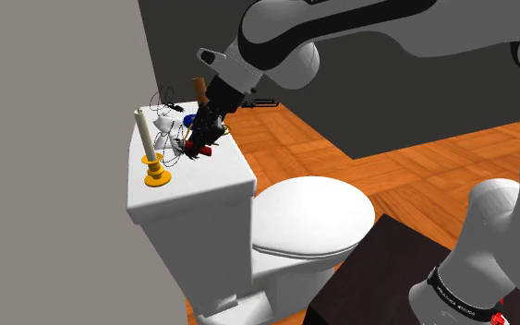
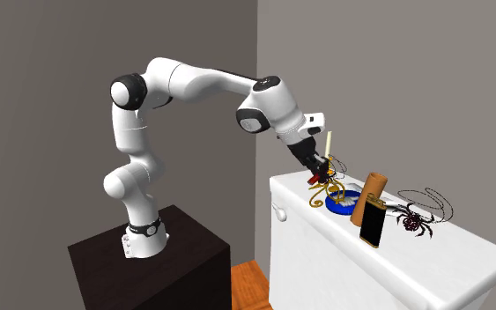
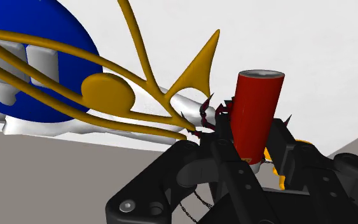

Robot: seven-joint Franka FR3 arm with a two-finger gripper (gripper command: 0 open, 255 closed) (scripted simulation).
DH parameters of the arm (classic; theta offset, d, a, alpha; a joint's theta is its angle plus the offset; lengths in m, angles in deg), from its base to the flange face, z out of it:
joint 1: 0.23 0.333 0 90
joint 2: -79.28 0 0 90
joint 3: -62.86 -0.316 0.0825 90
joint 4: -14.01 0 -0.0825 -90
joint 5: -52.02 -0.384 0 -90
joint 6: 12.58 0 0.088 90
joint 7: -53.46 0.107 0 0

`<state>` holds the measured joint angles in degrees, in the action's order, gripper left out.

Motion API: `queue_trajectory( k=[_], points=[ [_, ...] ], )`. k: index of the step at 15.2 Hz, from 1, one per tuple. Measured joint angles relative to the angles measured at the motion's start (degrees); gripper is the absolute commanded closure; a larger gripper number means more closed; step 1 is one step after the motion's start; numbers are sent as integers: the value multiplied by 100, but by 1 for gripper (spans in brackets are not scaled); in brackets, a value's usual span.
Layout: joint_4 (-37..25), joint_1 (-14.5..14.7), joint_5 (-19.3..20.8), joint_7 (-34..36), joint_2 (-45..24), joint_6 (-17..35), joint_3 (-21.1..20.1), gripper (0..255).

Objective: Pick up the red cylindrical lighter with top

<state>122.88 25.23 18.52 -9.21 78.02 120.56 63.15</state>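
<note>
Red lighter [image 3: 257, 113]: judged light, rigid, slick-walled; gripper [image 3: 255, 151] appears clamped on its lower barrel, best hold is mid-barrel.

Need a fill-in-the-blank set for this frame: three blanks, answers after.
1. The pincer is shut on a ___ lighter.
2. The candle stands in a ___ holder.
3. On the toilet, that holder rests atop the ___.
Missing words: red; yellow; tank.
</note>
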Motion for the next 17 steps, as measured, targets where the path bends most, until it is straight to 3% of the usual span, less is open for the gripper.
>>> queue_trajectory(
  k=[17],
  points=[
    [-906, -52, 349, 508, 31, -892, 58, 255]
  ],
)
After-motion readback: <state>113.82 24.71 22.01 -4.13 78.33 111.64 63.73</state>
